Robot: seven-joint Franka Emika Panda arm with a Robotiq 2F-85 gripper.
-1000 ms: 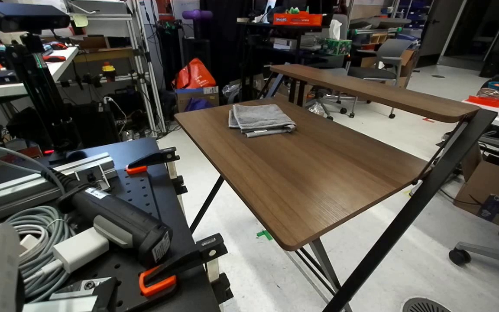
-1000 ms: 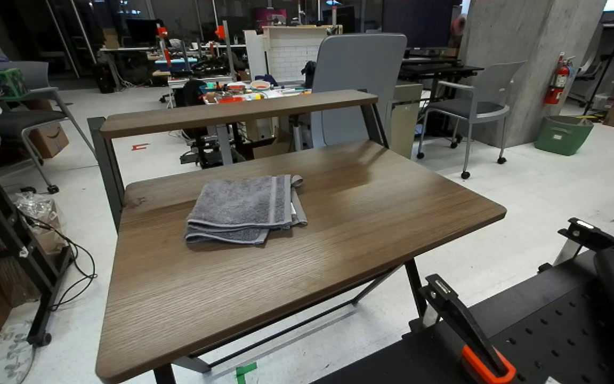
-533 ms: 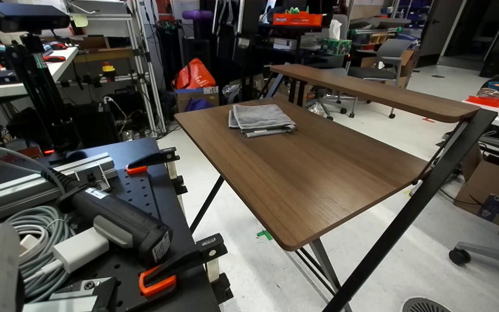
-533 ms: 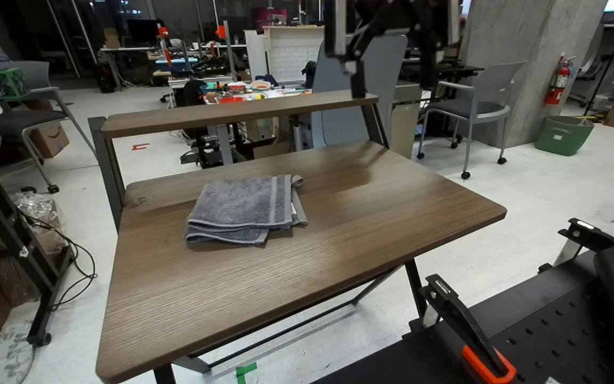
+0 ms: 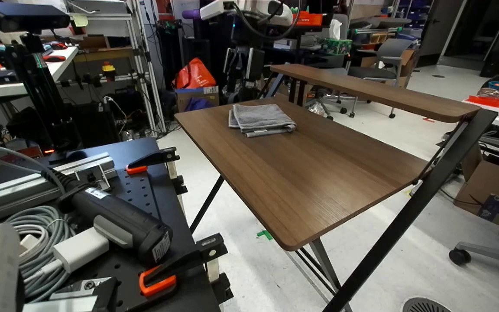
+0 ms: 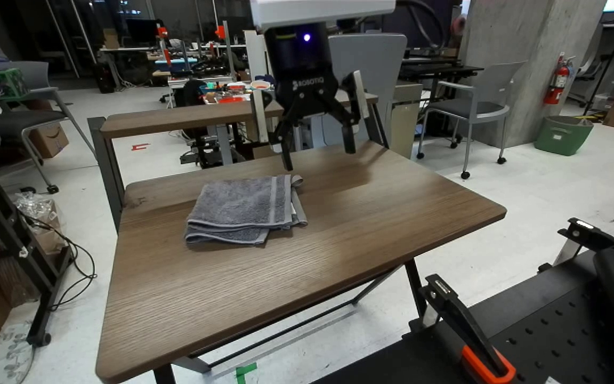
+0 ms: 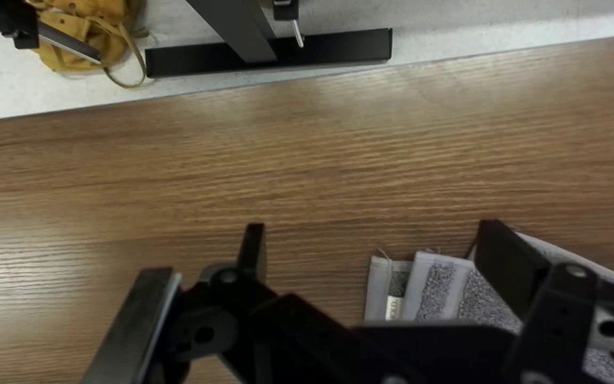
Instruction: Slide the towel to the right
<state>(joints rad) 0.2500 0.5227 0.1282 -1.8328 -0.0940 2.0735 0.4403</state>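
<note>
The towel (image 6: 240, 202) is a folded grey cloth lying flat on the brown tabletop (image 6: 381, 208). It also shows in an exterior view (image 5: 261, 118) and at the lower right of the wrist view (image 7: 440, 282), partly hidden by the gripper. My gripper (image 6: 318, 156) is open, with its fingers wide apart and nothing between them. It hangs above the table by the towel's looped, tagged edge. In the wrist view, one finger of the gripper (image 7: 373, 232) overlaps the towel and the other is over bare wood. I see no contact with the towel.
A raised wooden shelf (image 5: 375, 93) runs along one long side of the table; it also shows in an exterior view (image 6: 179, 118). A black bench with orange clamps (image 5: 156, 281) stands beside the table. A grey chair (image 6: 467, 101) is farther off.
The arm and open gripper have come into view from above in both exterior views and moved down toward the table near the towel. The towel has not moved.
</note>
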